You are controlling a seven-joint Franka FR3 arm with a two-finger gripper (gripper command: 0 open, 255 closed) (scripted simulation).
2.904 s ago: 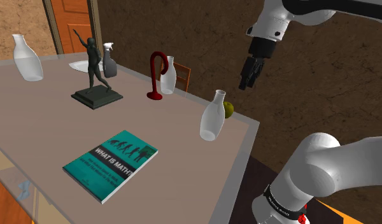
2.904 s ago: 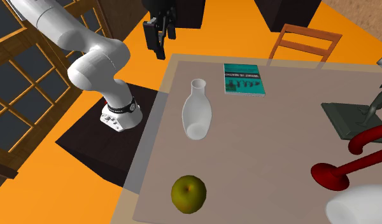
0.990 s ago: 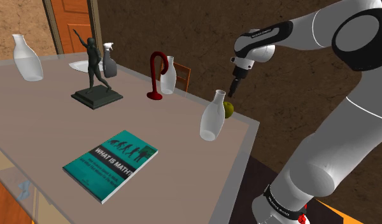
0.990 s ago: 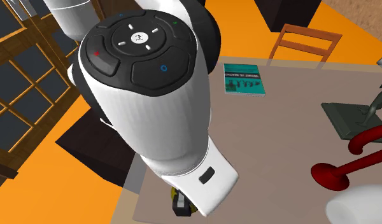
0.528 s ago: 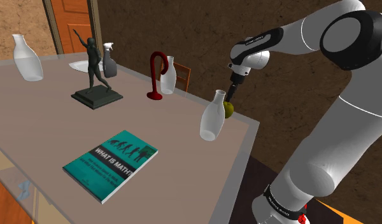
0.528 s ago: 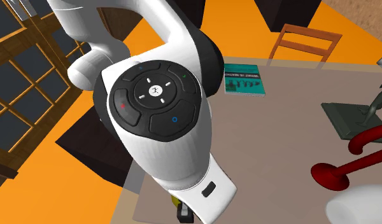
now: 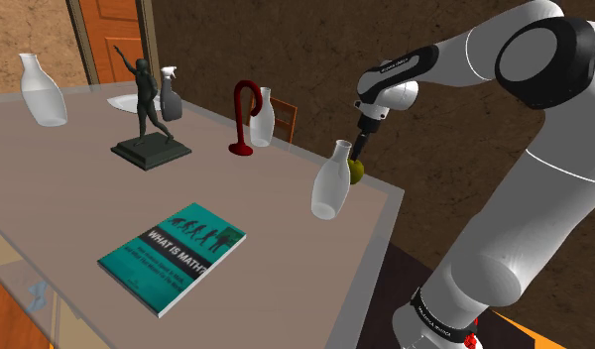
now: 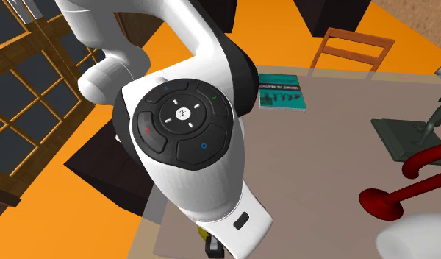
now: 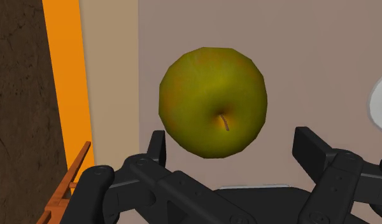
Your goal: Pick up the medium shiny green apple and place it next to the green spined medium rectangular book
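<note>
The yellow-green apple point(image 9: 213, 102) lies on the tan table point(image 7: 77, 198) near its corner edge. In the shoulder view the apple point(image 7: 358, 172) peeks out from behind a clear glass vase point(image 7: 330, 185). My gripper point(image 9: 233, 145) is open and low over the apple, one black finger point(image 9: 156, 147) on each side, neither clearly touching it. In the shoulder view the gripper point(image 7: 357, 156) points down right above the fruit. The teal book point(image 7: 174, 258) lies flat near the table's front; in the second exterior view the book point(image 8: 287, 93) is partly hidden by my arm.
A dark statue point(image 7: 150, 109), a spray bottle point(image 7: 171, 99), a red curved ornament point(image 7: 246, 117) and a small clear vase point(image 7: 262, 119) stand at the back. Another clear vase point(image 7: 42, 91) stands at the far left. A wooden chair point(image 8: 351, 50) stands by the table.
The arm swung over from off the table and came down on the apple. In the last half second the gripper sank only slightly. The apple and book stayed put.
</note>
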